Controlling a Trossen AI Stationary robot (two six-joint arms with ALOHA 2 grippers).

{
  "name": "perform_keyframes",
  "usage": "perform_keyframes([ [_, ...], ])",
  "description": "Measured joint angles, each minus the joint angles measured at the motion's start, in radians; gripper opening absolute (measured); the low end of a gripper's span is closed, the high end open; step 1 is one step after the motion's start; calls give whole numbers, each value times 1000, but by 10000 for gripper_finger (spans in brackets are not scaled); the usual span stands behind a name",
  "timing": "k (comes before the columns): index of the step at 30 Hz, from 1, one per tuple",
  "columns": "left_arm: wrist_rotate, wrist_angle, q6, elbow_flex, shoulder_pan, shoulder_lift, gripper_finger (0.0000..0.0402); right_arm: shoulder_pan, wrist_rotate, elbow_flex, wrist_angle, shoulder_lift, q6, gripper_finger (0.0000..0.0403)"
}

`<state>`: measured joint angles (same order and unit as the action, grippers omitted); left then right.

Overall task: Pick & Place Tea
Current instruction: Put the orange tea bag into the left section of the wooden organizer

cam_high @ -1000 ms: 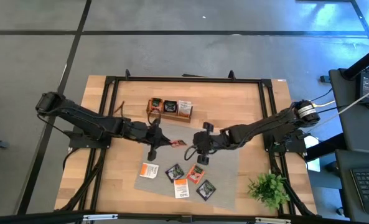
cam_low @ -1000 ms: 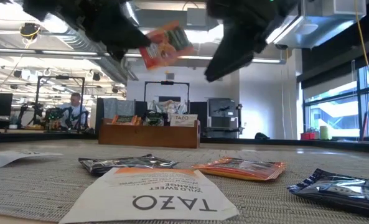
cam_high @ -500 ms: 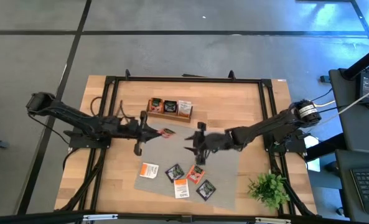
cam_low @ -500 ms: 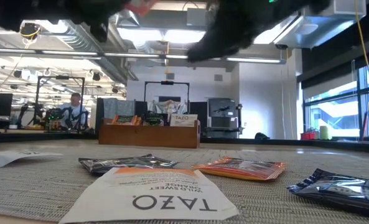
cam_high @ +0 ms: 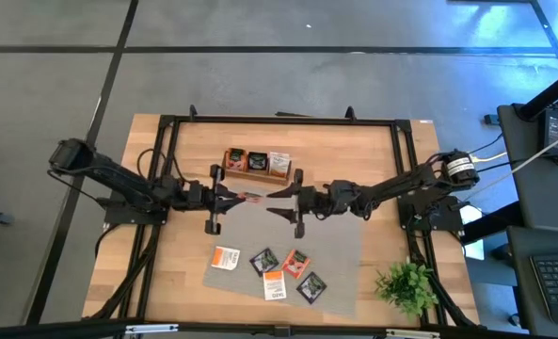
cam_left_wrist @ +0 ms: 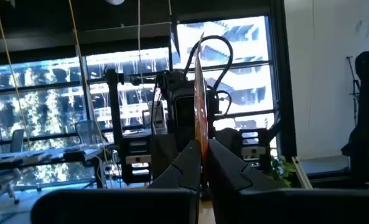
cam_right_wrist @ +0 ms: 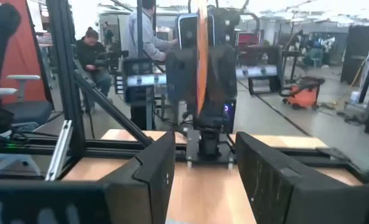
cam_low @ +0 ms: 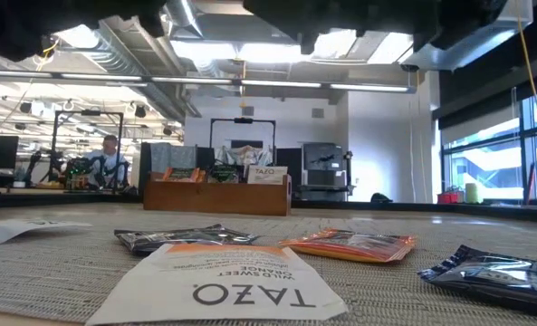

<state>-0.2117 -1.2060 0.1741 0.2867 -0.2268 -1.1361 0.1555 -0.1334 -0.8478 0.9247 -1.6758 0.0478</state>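
The left gripper (cam_high: 233, 197) is pinching an orange sachet (cam_high: 251, 197) between its closed fingers (cam_left_wrist: 185, 167), holding it in the air just in front of the tray (cam_high: 256, 175). In the left wrist view the sachet is standing on edge, sticking up from the fingertips. The right gripper (cam_high: 280, 201) is facing the left one, also in front of the tray, with its fingers (cam_right_wrist: 156, 163) spread apart and nothing between them. The sachet's free edge is lying close to those open fingers, but whether they are touching it cannot be told.

This is looking like a handover or a regrip of 1 sachet. To do it well, the right fingers should be closing squarely on the flat faces of the sachet, well clear of the left fingertips, before the left lets go; a grip on a corner alone could let the thin packet twist or drop.

The tray is already holding sachets in its 3 compartments. 5 loose sachets (cam_high: 271, 269) are lying on the mat, farther in front of the tray.
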Motion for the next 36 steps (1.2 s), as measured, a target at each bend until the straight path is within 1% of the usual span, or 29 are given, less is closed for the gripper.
perform_keyframes([
  [4,0,-86,15,14,0,-81,9,-2,-3,-45,-5,-38,28,170],
  [10,0,-88,24,52,0,-146,10,-1,-3,-63,-1,-45,31,170],
  [13,-4,-87,39,55,0,-148,10,-1,6,-63,-1,-46,11,165],
  [17,-5,-85,41,55,0,-147,10,-1,31,-63,5,-46,14,133],
  [27,-1,-79,39,55,0,-147,13,-1,32,-63,5,-46,36,12],
  [33,-7,-75,40,55,-1,-147,29,-1,31,-63,-7,-46,13,8],
  [36,-7,-48,24,55,-1,-147,36,-1,24,-62,-21,-47,13,5],
])
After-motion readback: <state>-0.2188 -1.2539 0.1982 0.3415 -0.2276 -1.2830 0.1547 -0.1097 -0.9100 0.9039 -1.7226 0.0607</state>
